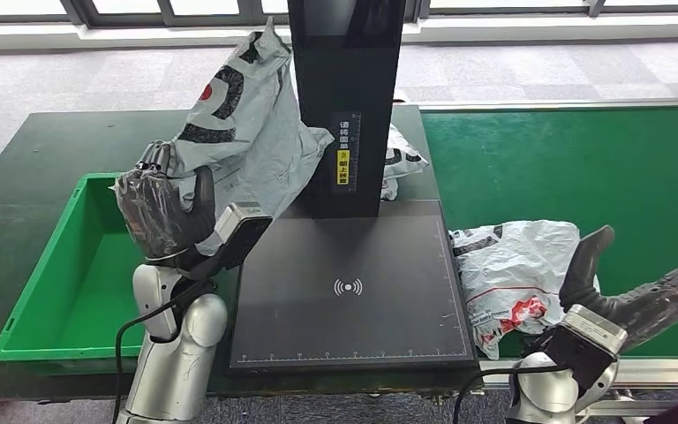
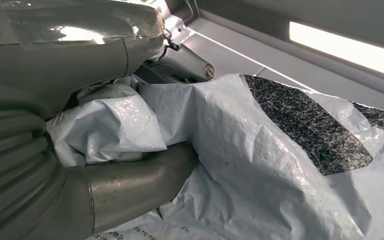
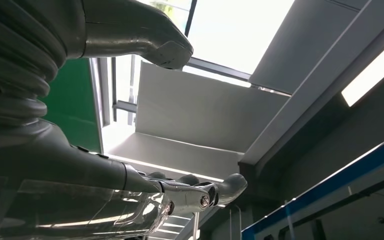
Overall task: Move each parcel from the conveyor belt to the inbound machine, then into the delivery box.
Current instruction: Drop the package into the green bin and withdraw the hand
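Note:
My left hand (image 1: 161,210) grips a grey parcel bag with black and red print (image 1: 245,132) and holds it up beside the black pillar of the inbound machine (image 1: 346,291), above the green delivery box (image 1: 79,283). In the left wrist view the thumb (image 2: 130,187) and fingers (image 2: 70,45) pinch a fold of the bag (image 2: 260,150). A white parcel with red print (image 1: 512,274) lies on the green conveyor belt (image 1: 583,168) at the machine's right edge. My right hand (image 1: 644,296) lies palm up beside it, fingers (image 3: 200,192) spread, holding nothing.
Another grey parcel (image 1: 402,159) lies behind the machine's pillar (image 1: 346,106). The delivery box stands left of the machine on a dark table (image 1: 44,168). Windows and grey floor lie beyond.

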Available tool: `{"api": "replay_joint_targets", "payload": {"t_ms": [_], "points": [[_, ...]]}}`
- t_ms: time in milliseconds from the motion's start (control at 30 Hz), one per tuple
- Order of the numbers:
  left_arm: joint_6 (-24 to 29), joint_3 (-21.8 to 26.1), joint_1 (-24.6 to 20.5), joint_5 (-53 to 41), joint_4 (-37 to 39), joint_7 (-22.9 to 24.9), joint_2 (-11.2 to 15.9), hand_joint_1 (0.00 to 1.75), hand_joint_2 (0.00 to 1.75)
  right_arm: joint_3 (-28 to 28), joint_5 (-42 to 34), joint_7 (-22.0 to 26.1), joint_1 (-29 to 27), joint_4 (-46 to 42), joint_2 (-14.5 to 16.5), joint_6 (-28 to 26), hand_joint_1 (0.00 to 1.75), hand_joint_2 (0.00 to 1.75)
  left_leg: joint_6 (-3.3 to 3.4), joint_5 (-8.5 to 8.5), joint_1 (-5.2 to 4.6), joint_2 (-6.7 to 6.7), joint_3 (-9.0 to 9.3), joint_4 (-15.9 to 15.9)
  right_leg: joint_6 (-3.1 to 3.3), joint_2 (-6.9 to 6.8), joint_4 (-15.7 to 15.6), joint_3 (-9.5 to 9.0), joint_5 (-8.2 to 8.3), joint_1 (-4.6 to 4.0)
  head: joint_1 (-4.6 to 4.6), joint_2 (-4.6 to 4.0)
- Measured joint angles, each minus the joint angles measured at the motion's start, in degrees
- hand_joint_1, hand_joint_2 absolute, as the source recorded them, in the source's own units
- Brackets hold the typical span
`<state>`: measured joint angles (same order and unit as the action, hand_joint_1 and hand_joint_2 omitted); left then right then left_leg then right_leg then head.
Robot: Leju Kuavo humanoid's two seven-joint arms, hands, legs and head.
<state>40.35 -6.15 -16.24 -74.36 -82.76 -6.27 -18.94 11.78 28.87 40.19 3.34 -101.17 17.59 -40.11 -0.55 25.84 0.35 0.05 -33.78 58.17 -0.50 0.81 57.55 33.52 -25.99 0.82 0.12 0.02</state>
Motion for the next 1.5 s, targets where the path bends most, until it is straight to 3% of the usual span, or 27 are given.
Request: {"api": "replay_joint_targets", "payload": {"t_ms": [167,400,500,900,1267,1300,1400,1433,1500], "points": [[0.0,2.4,0.8,1.3,-2.8,0.1,0.2,1.75,1.75,0.1,-0.1,0.0,-0.1,-0.2,0.0,0.0,0.00,1.75,0.00,0.00,0.00,-0.02,-0.01,0.0,-0.01,0.00,0.0,0.01,0.01,0.00,0.00,0.00],[0.0,13.4,2.7,6.8,-4.4,-5.3,0.5,1.75,1.75,0.4,-0.3,0.0,-0.5,-0.4,0.0,0.0,0.00,1.75,-0.02,-0.01,0.03,0.01,0.01,0.0,0.02,0.01,0.0,0.07,-0.01,-0.04,-0.01,0.00],[0.0,16.2,3.0,6.2,-4.2,-4.8,0.5,1.75,1.75,0.4,-0.4,0.0,-0.5,-0.4,0.0,0.0,0.00,1.75,-0.02,-0.01,0.03,0.01,0.00,0.0,0.02,0.01,0.0,0.06,-0.01,-0.03,0.01,0.00],[0.0,22.0,1.9,2.0,0.4,-1.7,0.3,1.75,1.75,0.4,-0.1,0.0,-0.5,-0.4,0.0,0.0,0.00,1.75,-0.01,-0.01,0.01,-0.01,0.00,0.0,0.00,0.01,0.0,0.05,0.00,-0.01,0.01,0.00],[-0.1,22.7,0.9,-2.4,5.3,2.4,-0.1,1.75,1.75,0.4,-0.1,0.0,-0.5,-0.5,0.0,0.0,0.00,1.75,-0.01,-0.01,0.01,-0.01,0.00,0.0,0.00,0.01,0.0,0.06,0.00,-0.01,0.01,0.00],[-0.1,22.7,0.8,-2.7,5.7,2.8,-0.1,1.53,1.75,0.4,-0.1,0.0,-0.5,-0.5,0.0,0.0,0.00,1.75,-0.01,-0.01,0.01,-0.01,0.00,0.0,0.00,0.01,0.0,0.06,0.00,-0.01,0.01,0.00],[-0.1,22.8,0.4,-4.7,7.6,5.0,-0.2,0.22,1.75,0.4,0.0,0.0,-0.5,-0.5,0.0,0.0,0.00,1.75,-0.01,-0.01,0.00,-0.01,0.00,0.0,0.00,0.00,0.0,0.05,0.00,0.00,0.01,0.00],[-0.1,22.8,0.2,-5.5,8.5,5.8,-0.2,0.00,1.75,0.4,0.0,0.0,-0.5,-0.4,0.0,0.0,0.00,1.75,-0.01,-0.01,0.00,-0.02,0.00,0.0,0.00,0.00,0.0,0.05,0.00,0.00,0.01,0.00],[-0.1,22.9,-0.4,-6.9,10.4,7.7,-0.3,0.00,1.75,0.4,0.1,0.0,-0.5,-0.4,0.0,0.0,0.00,1.75,-0.01,-0.01,0.00,-0.02,0.00,0.0,0.00,0.00,0.0,0.04,0.00,-0.01,0.01,0.00]]}}
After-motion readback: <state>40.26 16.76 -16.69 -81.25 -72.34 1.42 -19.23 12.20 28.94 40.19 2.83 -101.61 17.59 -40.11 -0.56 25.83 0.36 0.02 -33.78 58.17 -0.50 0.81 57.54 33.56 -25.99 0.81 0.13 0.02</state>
